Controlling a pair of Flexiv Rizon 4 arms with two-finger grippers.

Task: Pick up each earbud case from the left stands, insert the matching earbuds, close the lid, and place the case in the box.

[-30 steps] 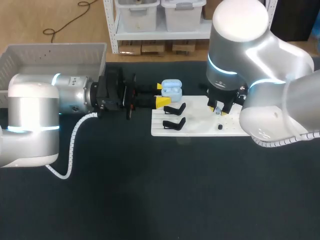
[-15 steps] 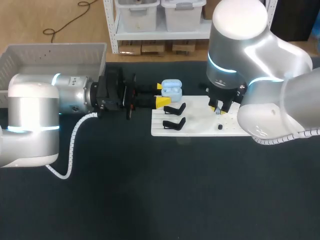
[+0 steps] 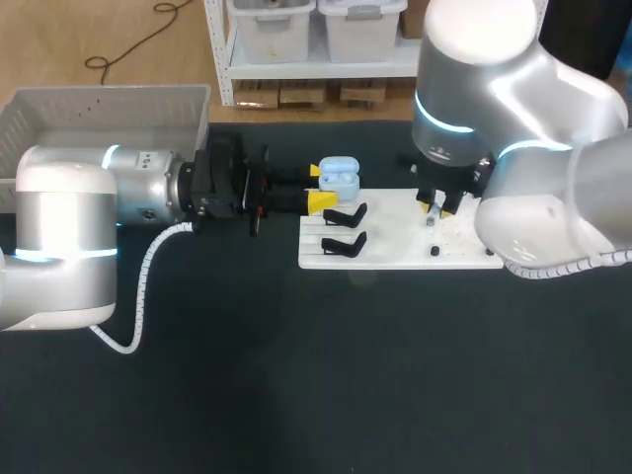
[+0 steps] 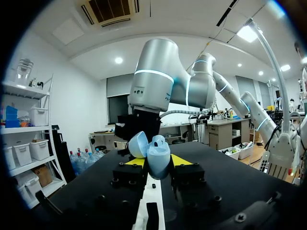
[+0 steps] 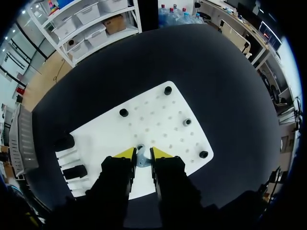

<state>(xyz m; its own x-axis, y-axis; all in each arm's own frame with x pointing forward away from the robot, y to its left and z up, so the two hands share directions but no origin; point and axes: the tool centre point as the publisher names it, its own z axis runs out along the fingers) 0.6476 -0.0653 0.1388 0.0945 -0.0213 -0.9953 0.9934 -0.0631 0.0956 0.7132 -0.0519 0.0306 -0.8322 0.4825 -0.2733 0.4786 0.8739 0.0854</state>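
The left gripper (image 3: 324,188) holds the open blue earbud case (image 3: 339,177) tight between its two fingers, just beside the white board (image 3: 395,252); the right gripper (image 3: 434,209) pinches a tiny blue earbud (image 5: 142,159) just above that board; the earbud could slip or turn in the fingers; then it would not fit into the case.
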